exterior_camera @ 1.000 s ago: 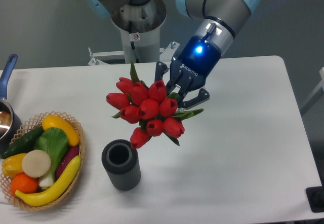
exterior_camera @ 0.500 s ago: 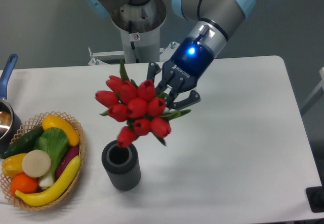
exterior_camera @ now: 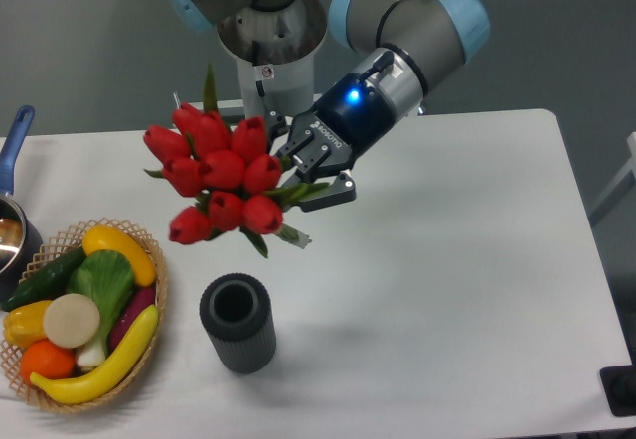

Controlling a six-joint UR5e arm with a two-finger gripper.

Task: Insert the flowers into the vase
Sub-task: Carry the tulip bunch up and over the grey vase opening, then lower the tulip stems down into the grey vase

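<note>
The flowers [exterior_camera: 219, 176], a tight bunch of red tulip buds with a few green leaves, hang in the air above the table, tilted with the heads to the left. My gripper [exterior_camera: 306, 169] is shut on their stems at the right of the bunch. The vase [exterior_camera: 238, 322], a dark grey ribbed cylinder with an open round mouth, stands upright on the white table below the bunch and slightly to its right. The flowers are clear above the vase and do not touch it.
A wicker basket [exterior_camera: 154, 265] with toy fruit and vegetables sits at the front left. A blue-handled metal pot [exterior_camera: 14, 220] is at the left edge. The arm's base [exterior_camera: 268, 52] stands behind the table.
My gripper has carried the flowers up and to the left. They were just over the vase mouth half a second ago and are now higher and tilted more to the left.
</note>
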